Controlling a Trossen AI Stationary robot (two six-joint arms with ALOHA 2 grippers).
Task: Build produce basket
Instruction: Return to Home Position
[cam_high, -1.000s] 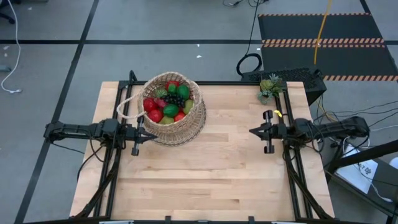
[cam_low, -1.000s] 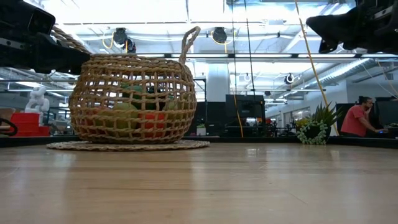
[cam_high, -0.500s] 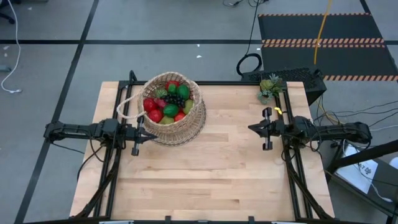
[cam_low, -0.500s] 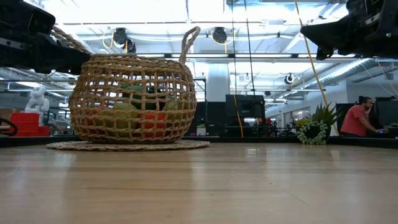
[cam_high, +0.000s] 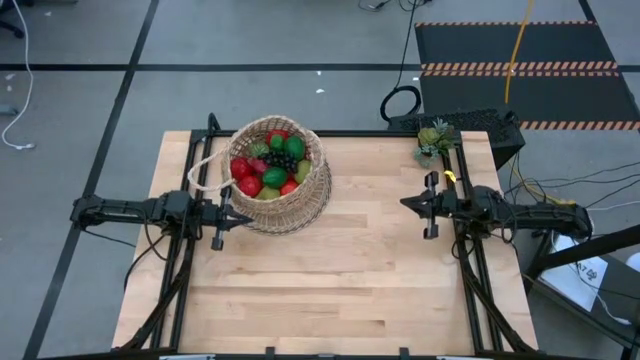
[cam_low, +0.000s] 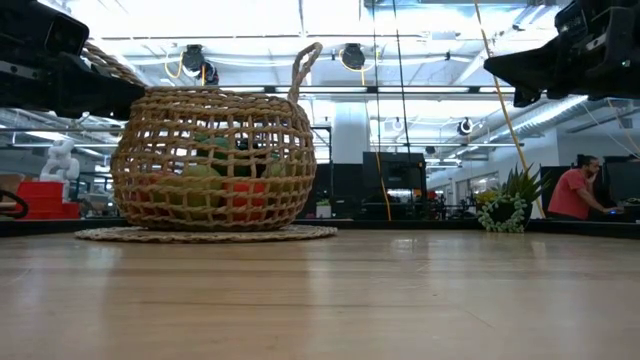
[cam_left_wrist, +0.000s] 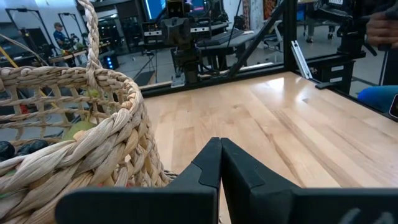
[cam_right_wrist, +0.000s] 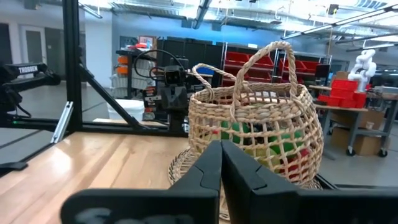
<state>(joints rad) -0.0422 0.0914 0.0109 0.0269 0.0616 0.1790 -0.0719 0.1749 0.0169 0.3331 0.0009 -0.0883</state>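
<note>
The round woven basket (cam_high: 280, 180) stands on its base at the table's far left, with a thin loop handle on its side. The produce (cam_high: 268, 166) lies inside it: red and green fruits and a dark grape bunch. The low view shows the basket (cam_low: 213, 160) upright on a flat woven round. My left gripper (cam_high: 240, 215) is shut and hovers just beside the basket's near-left wall (cam_left_wrist: 93, 155). My right gripper (cam_high: 405, 206) is shut too. It hangs above the table's right side and points at the basket (cam_right_wrist: 255, 127) from a distance.
A small green spiky potted plant (cam_high: 434, 138) sits at the far right corner and shows again in the low view (cam_low: 505, 205). Bare wood (cam_high: 340, 270) spreads between the arms and toward the near edge. A person (cam_low: 578, 190) sits in the room beyond.
My right gripper has drifted slightly toward the table's far edge and sunk a little, staying shut. The basket, the produce and my left arm have kept still.
</note>
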